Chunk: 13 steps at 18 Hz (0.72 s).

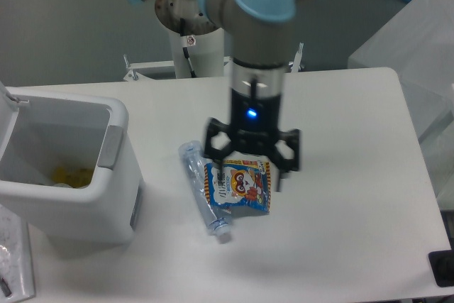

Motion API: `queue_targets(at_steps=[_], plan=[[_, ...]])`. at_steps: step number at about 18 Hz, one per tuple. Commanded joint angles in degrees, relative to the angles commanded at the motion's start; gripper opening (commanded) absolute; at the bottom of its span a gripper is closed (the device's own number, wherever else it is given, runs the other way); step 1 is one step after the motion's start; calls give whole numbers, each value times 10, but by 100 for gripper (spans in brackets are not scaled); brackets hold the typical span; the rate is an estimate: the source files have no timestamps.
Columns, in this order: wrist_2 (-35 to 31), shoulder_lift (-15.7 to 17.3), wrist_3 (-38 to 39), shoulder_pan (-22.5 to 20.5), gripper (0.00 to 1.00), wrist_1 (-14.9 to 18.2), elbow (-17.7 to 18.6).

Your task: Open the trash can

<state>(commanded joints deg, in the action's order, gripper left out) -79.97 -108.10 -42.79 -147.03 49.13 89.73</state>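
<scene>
The trash can (67,168) sits at the tabletop's (340,196) left edge, lid up, interior exposed. It looks like rigid, light, smooth plastic (best worked at its grey push-button strip (110,147)). The gripper (250,164) hangs well apart, jaws wide and empty.

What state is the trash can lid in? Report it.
Open: the trash can shows its interior from above, with yellow items visible inside.

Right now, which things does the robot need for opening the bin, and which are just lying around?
For the job:
- the trash can, lid already up, something yellow inside
- the claw, open, hanging over the snack bag

Just lying about:
- the snack bag on the table
- the clear plastic bottle, lying on its side, partly under the bag
</scene>
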Motion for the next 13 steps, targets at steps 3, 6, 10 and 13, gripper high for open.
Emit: queue_targets(at_steps=[3,6,10,13], plan=[[-21,-15,-50,-40,100,3,4],[-25,-20,-128,-62,100,9,11],[-69,-11,-250,-61,100,11,42],[-104,-11,-298,-59,100,40,34]])
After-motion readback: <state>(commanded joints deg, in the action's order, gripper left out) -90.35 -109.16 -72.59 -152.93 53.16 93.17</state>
